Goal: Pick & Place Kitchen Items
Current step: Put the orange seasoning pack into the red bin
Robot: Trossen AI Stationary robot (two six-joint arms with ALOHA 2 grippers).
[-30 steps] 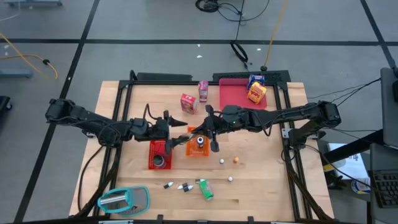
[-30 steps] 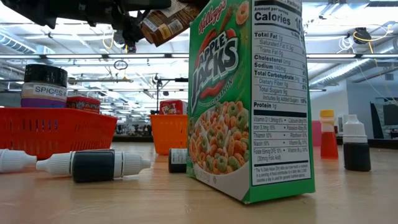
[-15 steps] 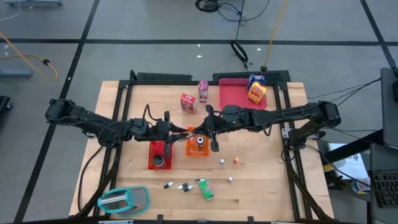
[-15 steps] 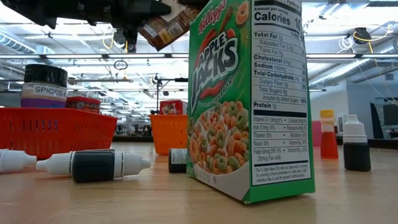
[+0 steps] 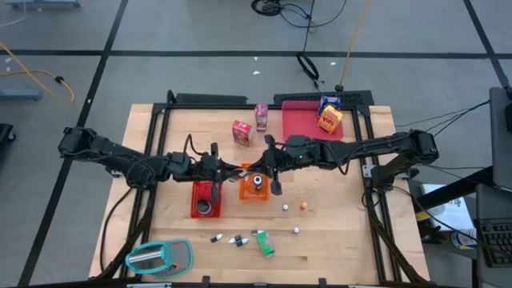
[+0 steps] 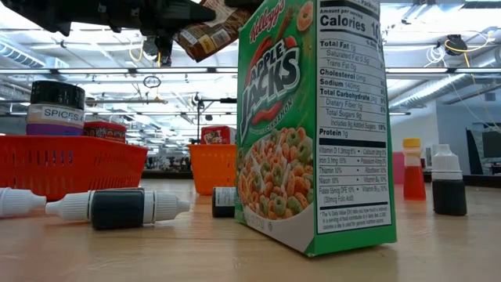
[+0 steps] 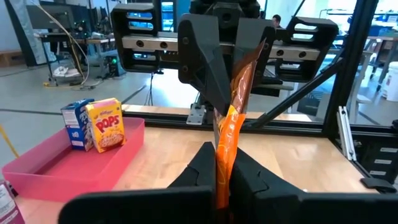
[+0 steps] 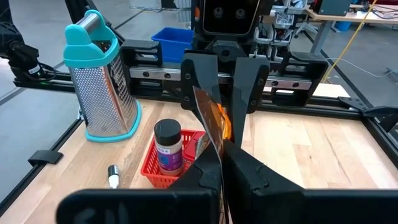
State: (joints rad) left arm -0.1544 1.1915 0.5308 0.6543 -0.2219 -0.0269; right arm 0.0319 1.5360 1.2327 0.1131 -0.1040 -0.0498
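while a thin orange-brown packet (image 7: 229,134) is pinched from both ends by the left gripper (image 5: 226,174) and right gripper (image 5: 258,166) above the bins, a handover is judged underway; one grip must be released next.

Green box (image 6: 313,125) — "Apple Jacks"; dark jar (image 6: 55,106) — "SPICES"; yellow carton (image 7: 107,124) — "POPS".

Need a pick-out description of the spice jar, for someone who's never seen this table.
Find the red bin on the wooden table, below the left gripper in the high view. The spice jar stands upright inside it. Its black cap and purple label set it apart from the tiny dropper bottles lying loose on the table.
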